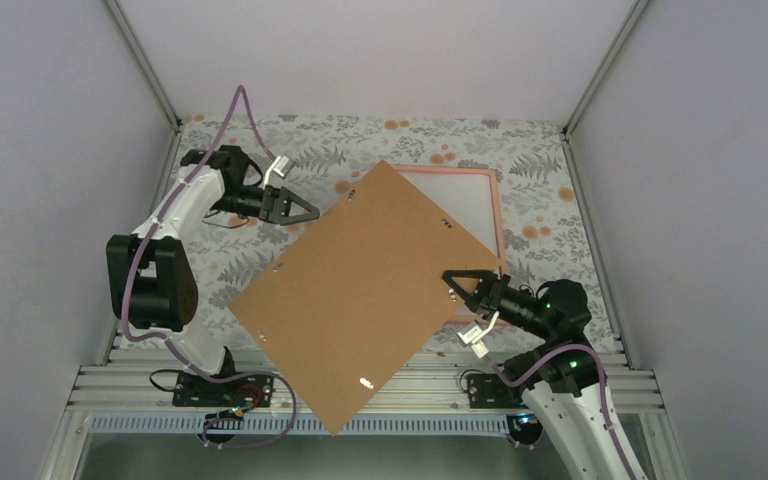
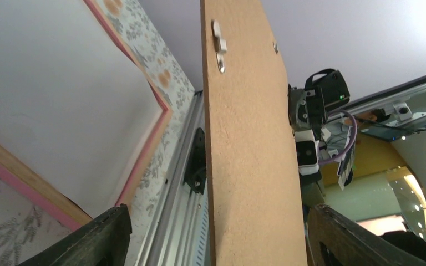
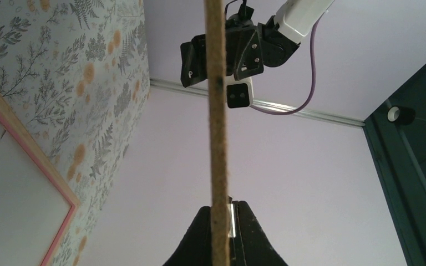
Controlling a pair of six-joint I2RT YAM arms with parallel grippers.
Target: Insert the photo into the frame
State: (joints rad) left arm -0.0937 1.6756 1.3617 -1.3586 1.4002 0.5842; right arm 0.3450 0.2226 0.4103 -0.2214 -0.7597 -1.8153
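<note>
The photo is out of view. The pink frame (image 1: 501, 222) lies flat at the back right with a plain white surface (image 1: 457, 198) inside it. It also shows in the left wrist view (image 2: 156, 104) and the right wrist view (image 3: 43, 164). A large brown backing board (image 1: 360, 290) with small metal clips hangs tilted above the table and covers the frame's left part. My right gripper (image 1: 452, 279) is shut on the board's right edge (image 3: 218, 138). My left gripper (image 1: 307, 212) is open, its fingers (image 2: 102, 235) on either side of the board's far-left edge (image 2: 249, 166) without touching it.
The table (image 1: 260, 145) has a floral cloth. Metal rails (image 1: 120, 385) run along the near edge, and the board's lowest corner (image 1: 335, 425) reaches out over them. White walls close in the left, right and back.
</note>
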